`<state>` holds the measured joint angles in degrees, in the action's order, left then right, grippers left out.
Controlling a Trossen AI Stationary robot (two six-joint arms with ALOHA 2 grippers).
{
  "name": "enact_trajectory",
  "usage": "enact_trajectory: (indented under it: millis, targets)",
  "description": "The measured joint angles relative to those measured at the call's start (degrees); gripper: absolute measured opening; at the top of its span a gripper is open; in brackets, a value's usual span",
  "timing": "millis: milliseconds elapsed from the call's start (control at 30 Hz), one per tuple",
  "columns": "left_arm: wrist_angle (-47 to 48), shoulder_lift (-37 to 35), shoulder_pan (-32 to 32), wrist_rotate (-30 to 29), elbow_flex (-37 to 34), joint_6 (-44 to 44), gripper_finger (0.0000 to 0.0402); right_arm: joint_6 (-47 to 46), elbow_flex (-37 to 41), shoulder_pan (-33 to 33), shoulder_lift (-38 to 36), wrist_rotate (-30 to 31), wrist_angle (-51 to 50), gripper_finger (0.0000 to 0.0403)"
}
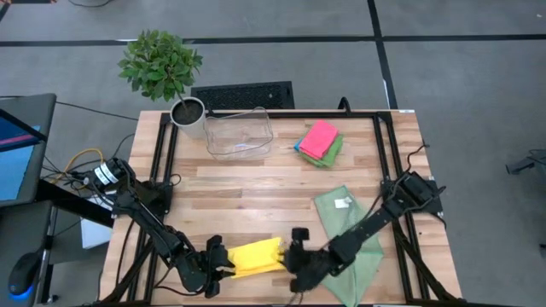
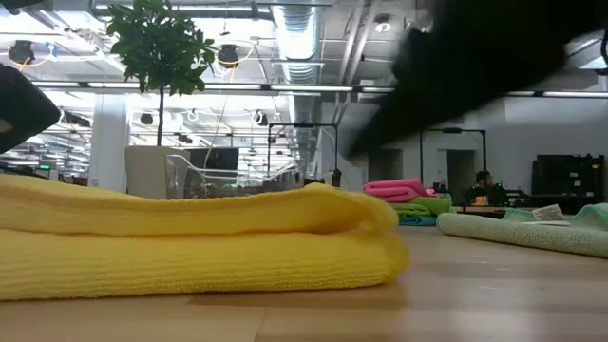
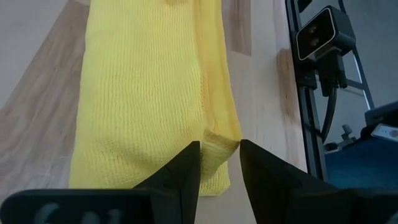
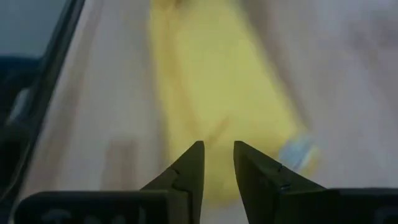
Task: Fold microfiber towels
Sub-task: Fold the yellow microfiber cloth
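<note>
A yellow towel [image 1: 256,256], folded into a long strip, lies flat on the table by the near edge; the low view shows its layers [image 2: 190,237] resting on the wood. My left gripper [image 1: 220,260] is at the strip's left end, part open around it. My right gripper [image 1: 290,257] hovers at the right end [image 4: 217,162], fingers a narrow gap apart with yellow cloth showing between them; the blurred view shows nothing pinched. A sage green towel [image 1: 350,239] lies spread under my right arm. A pink, green and blue stack of towels [image 1: 320,141] sits at the far right. My left gripper has the thick folded edge [image 3: 221,144] at a corner of the yellow towel's left end between its two fingers, several layers at once. The fingers [image 3: 186,174] slant down from the table's left and point along the strip. The towel stays flat on the table.
A clear plastic bin [image 1: 239,132] and a potted plant [image 1: 188,112] stand at the far side. Black rails [image 1: 162,162] run along the table's left and right sides. Bare wood [image 1: 256,196] lies between the yellow towel and the bin.
</note>
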<state>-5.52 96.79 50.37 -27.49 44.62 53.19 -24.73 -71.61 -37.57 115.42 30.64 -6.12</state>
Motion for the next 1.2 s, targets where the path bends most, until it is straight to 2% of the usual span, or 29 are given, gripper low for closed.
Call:
enact_trajectory:
  millis: [133, 367, 900, 967, 1067, 1200]
  targets:
    - [0.00, -0.01, 0.00, 0.00, 0.00, 0.04, 0.0105, 4.76, -0.51, 3.89, -0.10, -1.80, 3.40, 0.0111]
    - [0.06, -0.02, 0.00, -0.12, 0.00, 0.03, 0.0105, 1.76, 1.07, 7.58, 0.02, -10.68, 3.42, 0.0111]
    - [0.11, -0.02, 0.00, -0.22, 0.00, -0.17, 0.0105, -6.80, 2.84, -2.24, 0.06, -11.14, -0.40, 0.0110]
    - [0.09, -0.02, 0.00, -0.22, 0.00, -0.17, 0.0105, -6.82, 2.84, -3.24, 0.06, -9.72, -0.36, 0.0110]
    - [0.09, -0.02, 0.00, -0.23, 0.00, -0.15, 0.0105, -5.97, 2.84, -4.39, -0.02, -3.90, 1.44, 0.0110]
    - [0.05, -0.02, 0.00, -0.24, 0.00, 0.03, 0.0105, 1.84, 2.83, -4.43, -0.19, 1.65, 11.66, 0.0110]
